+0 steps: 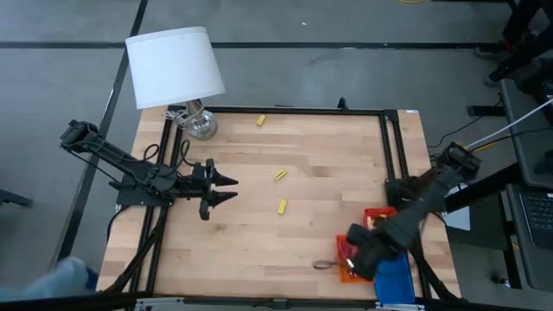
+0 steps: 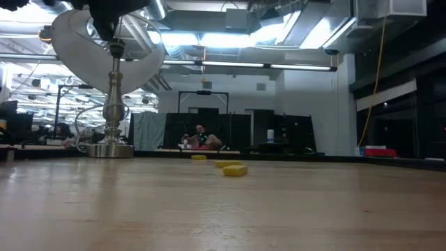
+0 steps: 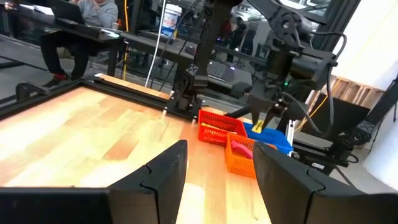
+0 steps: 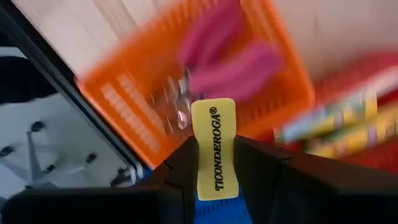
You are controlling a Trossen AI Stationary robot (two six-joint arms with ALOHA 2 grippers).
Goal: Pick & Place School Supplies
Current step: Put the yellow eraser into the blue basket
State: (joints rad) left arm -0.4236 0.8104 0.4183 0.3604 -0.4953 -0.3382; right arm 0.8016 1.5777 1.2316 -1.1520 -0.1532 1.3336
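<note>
My right gripper (image 4: pixel 214 146) hangs over the mesh trays at the table's near right, shut on a tiny yellow block (image 4: pixel 214 134) printed with dark letters. Below it, red-handled scissors (image 4: pixel 227 56) lie in the orange tray (image 4: pixel 134 106), and flat yellow packs (image 4: pixel 348 124) lie in the red tray (image 1: pixel 381 214). Three more yellow blocks (image 1: pixel 260 120) (image 1: pixel 280 174) (image 1: pixel 282 206) lie flat on the wooden table. My left gripper (image 1: pixel 230 188) waits level at the table's left, open, holding nothing. My right gripper pinches the yellow block by its two long sides (image 4: pixel 214 177) between its two fingers (image 4: pixel 183 165). The fingers point down from above and lie along the block, whose free end sticks out past the fingertips. The block is lifted clear, above the orange tray's edge.
A white-shaded lamp (image 1: pixel 177 67) stands at the far left corner. A blue tray (image 1: pixel 396 281) sits beside the orange one at the near right. A small grey loop (image 1: pixel 325 265) of cable on my right arm hangs over the table left of the orange tray. A black frame (image 1: pixel 389 155) borders the table.
</note>
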